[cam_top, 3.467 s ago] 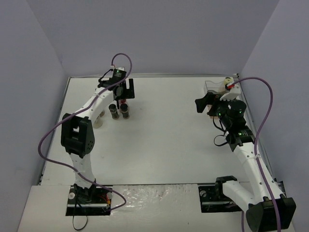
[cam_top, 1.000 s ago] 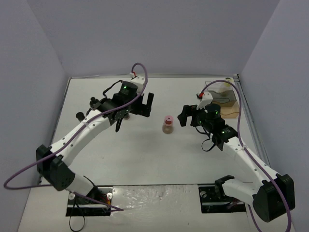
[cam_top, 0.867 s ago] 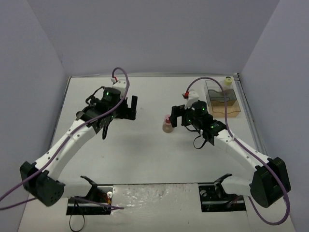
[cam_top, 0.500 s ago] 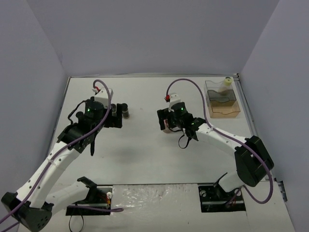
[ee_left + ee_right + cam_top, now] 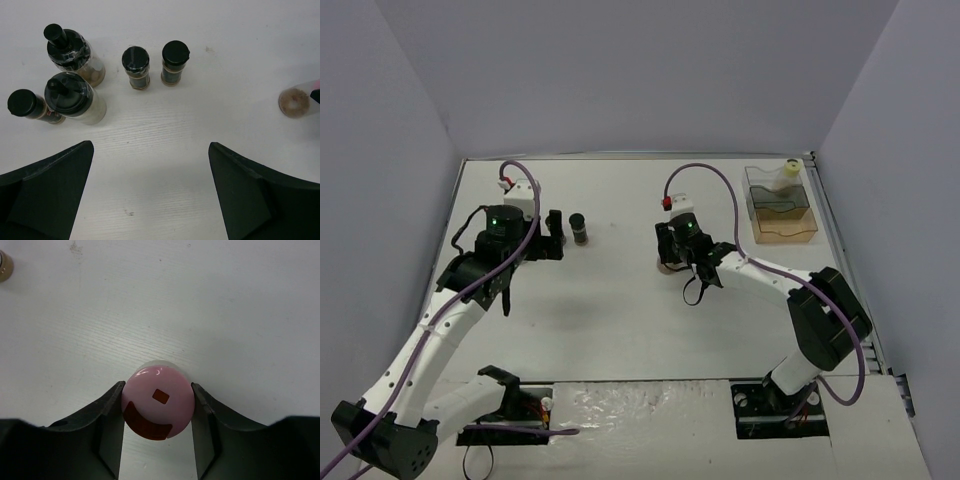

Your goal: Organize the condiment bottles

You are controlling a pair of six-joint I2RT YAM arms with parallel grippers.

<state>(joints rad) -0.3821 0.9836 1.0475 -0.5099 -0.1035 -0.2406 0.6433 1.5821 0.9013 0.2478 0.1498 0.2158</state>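
The pink-capped condiment bottle (image 5: 157,407) stands upright mid-table, and my right gripper (image 5: 157,386) is shut on it, a finger pressed against each side of the cap. From above, the right gripper (image 5: 670,254) covers most of that bottle. Several black-capped bottles stand in a cluster ahead of my left gripper (image 5: 151,147): two slim ones (image 5: 136,67) (image 5: 175,62), two wider shakers (image 5: 75,97) and a small one (image 5: 29,104). The left gripper (image 5: 556,237) is open, holds nothing, and sits just left of a dark bottle (image 5: 579,228). A pale-yellow-capped bottle (image 5: 788,172) stands at the tray's far end.
A clear rectangular tray with a wooden base (image 5: 782,212) sits at the back right by the wall. Purple cables loop over both arms. Walls close in the table on three sides. Another small bottle (image 5: 4,265) shows at the right wrist view's top-left corner.
My right arm swung left to the pink-capped bottle and its jaws closed on the cap. My left arm drew back leftward, away from the bottle cluster, still open.
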